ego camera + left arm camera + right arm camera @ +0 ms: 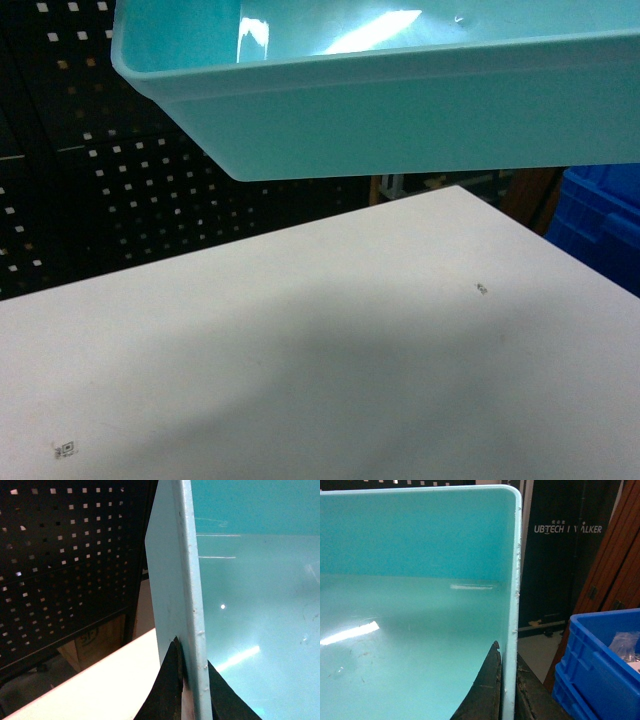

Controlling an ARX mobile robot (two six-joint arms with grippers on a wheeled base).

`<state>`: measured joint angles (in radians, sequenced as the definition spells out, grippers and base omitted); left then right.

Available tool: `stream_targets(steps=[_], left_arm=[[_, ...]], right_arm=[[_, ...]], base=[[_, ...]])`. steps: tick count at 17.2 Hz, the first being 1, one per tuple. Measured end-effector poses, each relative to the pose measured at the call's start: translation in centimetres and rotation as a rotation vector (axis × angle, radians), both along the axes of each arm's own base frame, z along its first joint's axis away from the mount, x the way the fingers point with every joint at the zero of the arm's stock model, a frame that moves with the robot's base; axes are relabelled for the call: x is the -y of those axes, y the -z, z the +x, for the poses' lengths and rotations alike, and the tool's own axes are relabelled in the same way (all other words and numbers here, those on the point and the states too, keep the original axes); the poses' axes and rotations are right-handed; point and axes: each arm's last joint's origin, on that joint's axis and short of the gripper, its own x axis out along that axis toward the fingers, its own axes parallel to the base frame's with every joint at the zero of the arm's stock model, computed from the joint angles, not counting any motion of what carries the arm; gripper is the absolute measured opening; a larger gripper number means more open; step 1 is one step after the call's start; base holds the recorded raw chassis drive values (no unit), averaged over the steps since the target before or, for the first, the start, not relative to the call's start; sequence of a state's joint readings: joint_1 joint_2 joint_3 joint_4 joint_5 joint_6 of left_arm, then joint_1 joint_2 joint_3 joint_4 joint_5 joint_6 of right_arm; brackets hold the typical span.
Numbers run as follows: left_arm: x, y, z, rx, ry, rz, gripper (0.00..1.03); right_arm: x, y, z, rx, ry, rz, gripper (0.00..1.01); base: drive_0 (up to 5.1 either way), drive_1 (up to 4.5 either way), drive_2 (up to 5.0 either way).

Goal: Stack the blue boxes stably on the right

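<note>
Up above the white table (300, 350), the turquoise tub (400, 110) is hanging in the air, left gripper (192, 680) and right gripper (507, 680) each pinched shut on a thin end wall. Honestly those are tiny bites on slick plastic, so if one arm lags, it could twist and slip. Blue ribbed crate (600, 665) sits off right, and I can't spot the bigger tub.

Turquoise tub (400, 110); white table (300, 350); royal-blue ribbed crate (600, 665); black perforated panel (65, 570).

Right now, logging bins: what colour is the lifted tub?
Light turquoise tub, clearest in the head view.
</note>
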<state>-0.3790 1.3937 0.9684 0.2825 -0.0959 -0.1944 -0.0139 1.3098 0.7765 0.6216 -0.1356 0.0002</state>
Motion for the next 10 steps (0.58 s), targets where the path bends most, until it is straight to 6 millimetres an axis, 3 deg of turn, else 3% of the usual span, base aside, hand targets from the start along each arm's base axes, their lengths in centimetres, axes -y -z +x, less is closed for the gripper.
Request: stream_targets(steps=[10], left_arm=[[0.00,0.00,0.00,0.000,0.000,0.000,0.02]], right_arm=[[0.00,0.00,0.00,0.000,0.000,0.000,0.02]], base=[[-1.5,-1.54,-1.5]])
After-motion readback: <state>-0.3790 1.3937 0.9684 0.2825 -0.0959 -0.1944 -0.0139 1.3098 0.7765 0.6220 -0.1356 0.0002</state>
